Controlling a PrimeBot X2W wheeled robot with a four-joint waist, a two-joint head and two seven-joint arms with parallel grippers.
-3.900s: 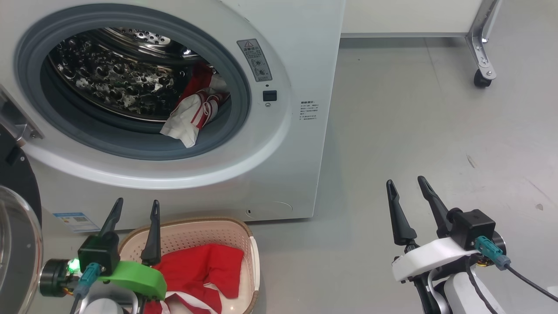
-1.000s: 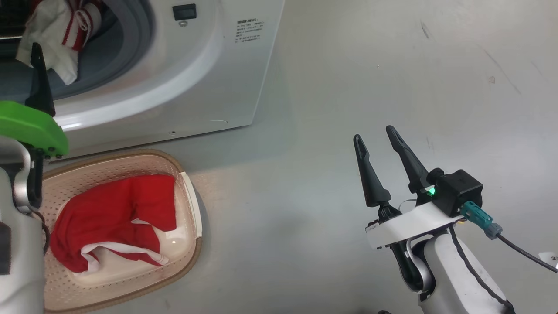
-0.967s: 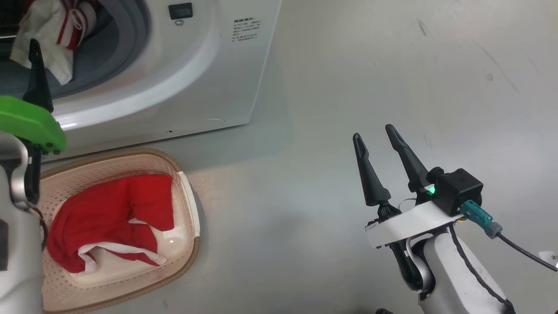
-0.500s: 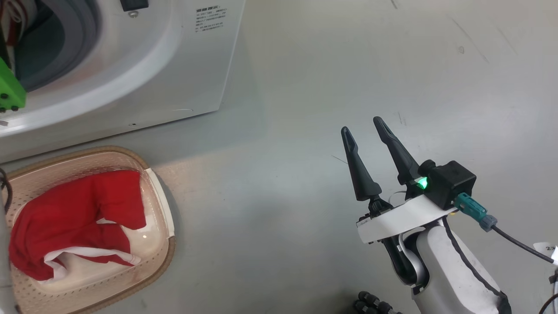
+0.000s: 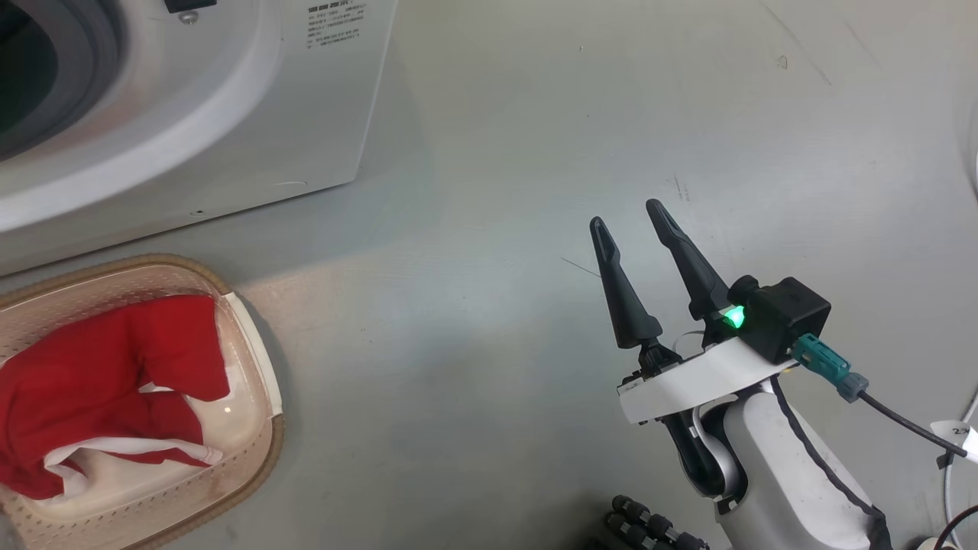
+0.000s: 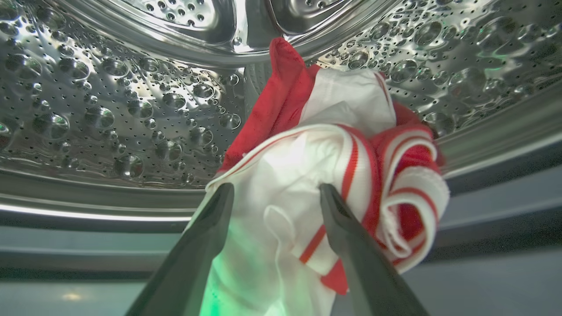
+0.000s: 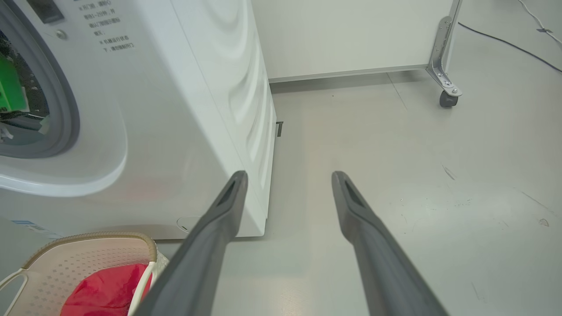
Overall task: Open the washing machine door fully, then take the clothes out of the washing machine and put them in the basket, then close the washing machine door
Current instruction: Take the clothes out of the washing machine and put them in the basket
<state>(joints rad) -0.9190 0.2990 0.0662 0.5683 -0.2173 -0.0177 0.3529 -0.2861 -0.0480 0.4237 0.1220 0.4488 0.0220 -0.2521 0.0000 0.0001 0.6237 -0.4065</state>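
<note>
That red-and-white garment (image 6: pixel 316 145) in the drum (image 6: pixel 109 114) looks soft and light, so the left gripper (image 6: pixel 276 188), fingers apart, should pinch its bunched striped fold; right gripper (image 5: pixel 625 214) likewise spread.

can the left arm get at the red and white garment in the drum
Probably yes: the left gripper is at the mouth of the drum, jaws open with a white fold of the garment between them, and nothing blocks the way.
</note>
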